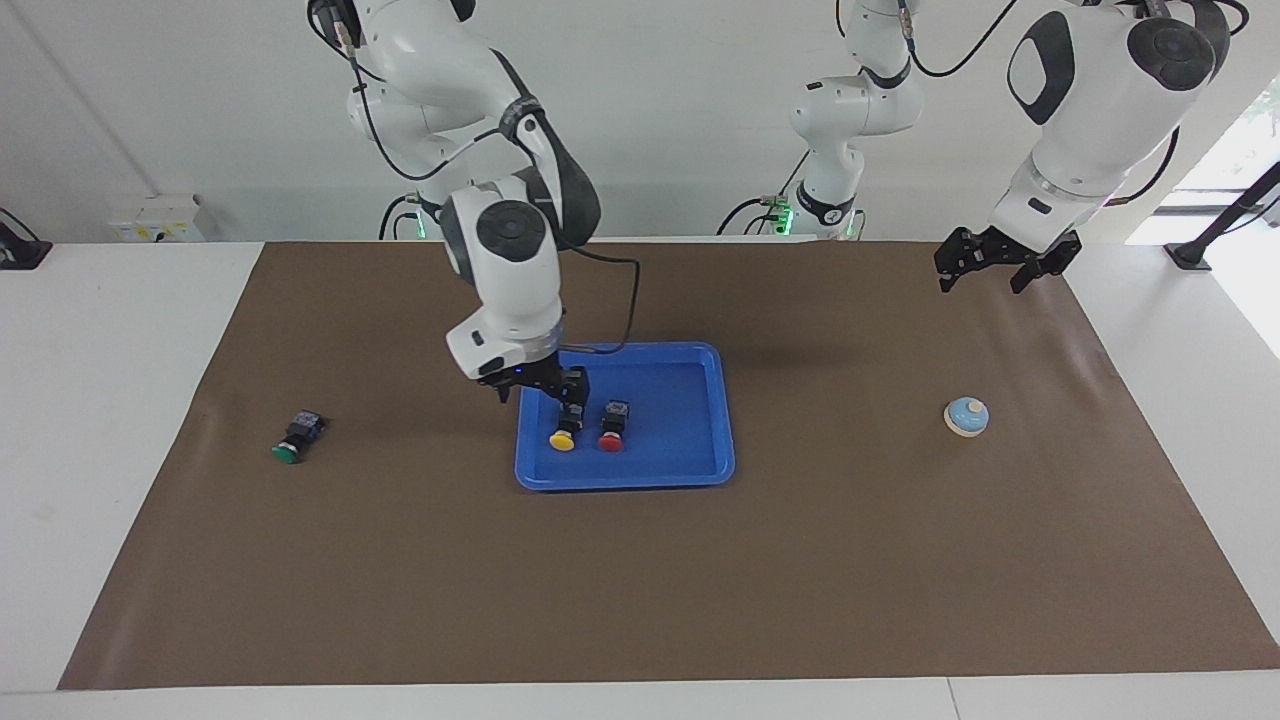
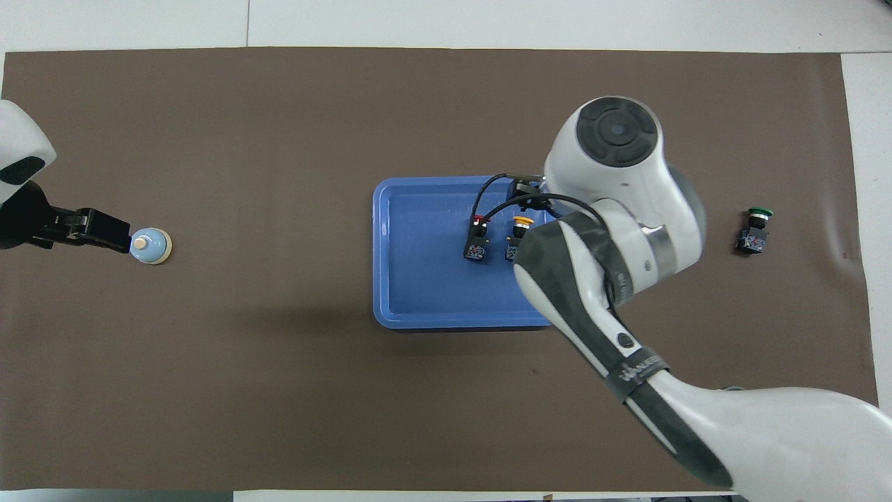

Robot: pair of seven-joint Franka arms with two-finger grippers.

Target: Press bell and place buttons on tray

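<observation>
The blue tray (image 1: pixel 680 455) (image 2: pixel 418 279) lies mid-table. The red button (image 1: pixel 613 427) (image 2: pixel 477 240) and the yellow button (image 1: pixel 566 430) (image 2: pixel 518 233) lie on their sides in it, side by side. My right gripper (image 1: pixel 540 388) is open low over the tray, one finger just above the yellow button's black body. In the overhead view the arm hides only part of it. The green button (image 1: pixel 297 437) (image 2: pixel 755 229) lies on the mat toward the right arm's end. The bell (image 1: pixel 966 416) (image 2: pixel 150 245) stands toward the left arm's end. My left gripper (image 1: pixel 983 280) (image 2: pixel 104 232) waits open, raised over the mat, clear of the bell.
A brown mat (image 1: pixel 640 580) covers most of the white table. A cable loops from the right arm's wrist over the tray's rim (image 1: pixel 625 320).
</observation>
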